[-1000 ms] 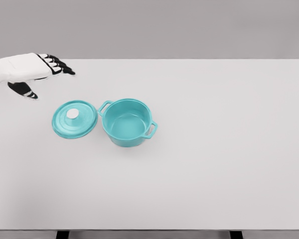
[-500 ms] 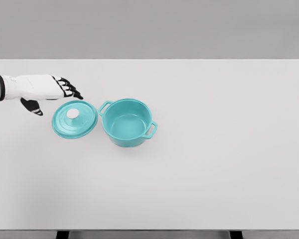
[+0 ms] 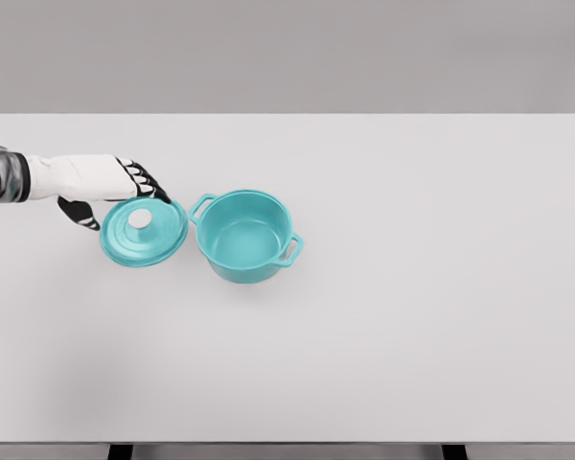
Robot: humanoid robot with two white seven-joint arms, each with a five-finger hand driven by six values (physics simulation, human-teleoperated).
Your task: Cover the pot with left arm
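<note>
Currently the left hand (image 3: 115, 184) is out over the table (image 3: 412, 316), arm coming in from the left edge at mid height. Fingers (image 3: 146, 179) are spread and loose, holding nothing. The black fingertips sit at the far-right rim of the lid (image 3: 144, 230); can't tell whether they touch it or just hover above. The thumb hangs lower, at the lid's left edge, also no clear contact.

Lid: teal, round, lying flat on the table with its white knob (image 3: 139, 219) facing up. It sits just left of the pot (image 3: 244, 236), rim close to the pot's left handle; whether the two touch is unclear at this resolution.

Pot: teal, upright, uncovered, inside visible and nothing in it. Two loop handles, one at the far-left toward the lid, one at the near-right. It stands left of the table's centre, roughly mid depth.

Right arm is not visible anywhere.

Table is plain white, spans the full width, grey wall behind it. Two dark legs show at the near edge.
</note>
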